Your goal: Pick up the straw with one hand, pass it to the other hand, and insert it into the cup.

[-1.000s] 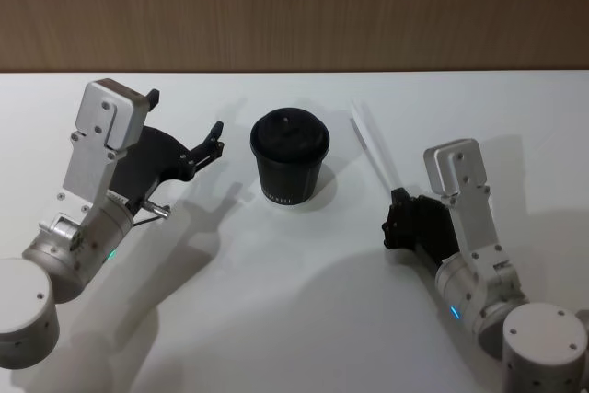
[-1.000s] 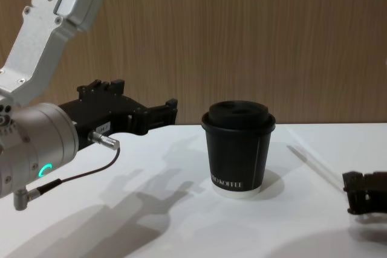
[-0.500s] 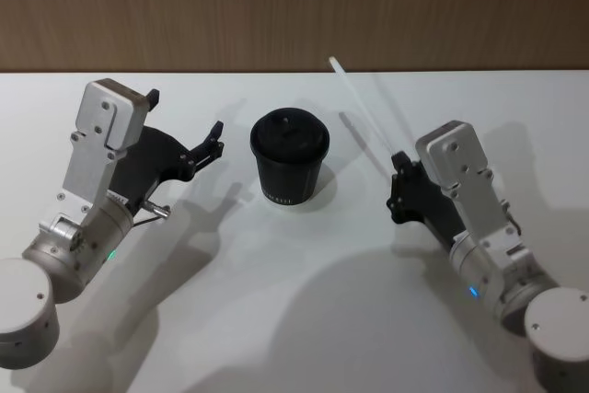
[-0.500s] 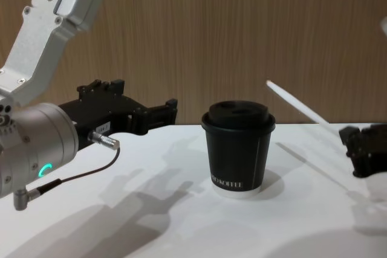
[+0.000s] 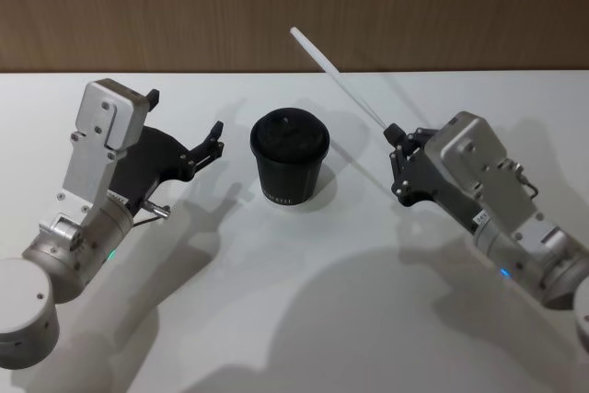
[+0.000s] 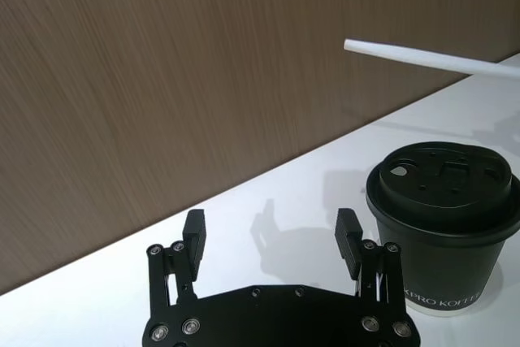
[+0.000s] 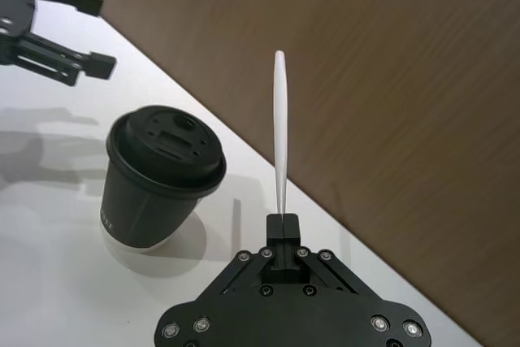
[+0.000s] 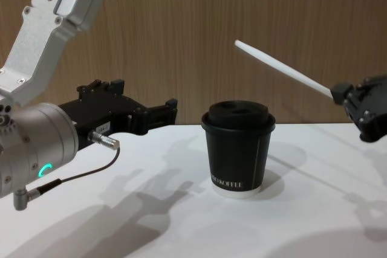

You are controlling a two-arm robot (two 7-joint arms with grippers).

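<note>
The white straw (image 5: 336, 78) is clear of the table, slanting up and toward the left over the space behind the cup. My right gripper (image 5: 394, 142) is shut on its lower end, to the right of the cup; the right wrist view has the straw (image 7: 279, 127) rising straight out of the closed fingertips. The black lidded cup (image 5: 290, 167) stands upright at the table's middle. Left of the cup my left gripper (image 5: 184, 115) hovers open and holds nothing. In the chest view the straw (image 8: 281, 67) angles above the cup (image 8: 237, 149), its tip higher than the lid.
The white table (image 5: 294, 301) has free surface in front of the cup and between the arms. A brown wooden wall (image 5: 294, 6) runs along the table's far edge. A thin dark cable (image 8: 78, 176) hangs from the left wrist.
My right gripper has lifted the straw off the table and raised it, swinging its free tip up and to the left. The left arm and the cup have not moved.
</note>
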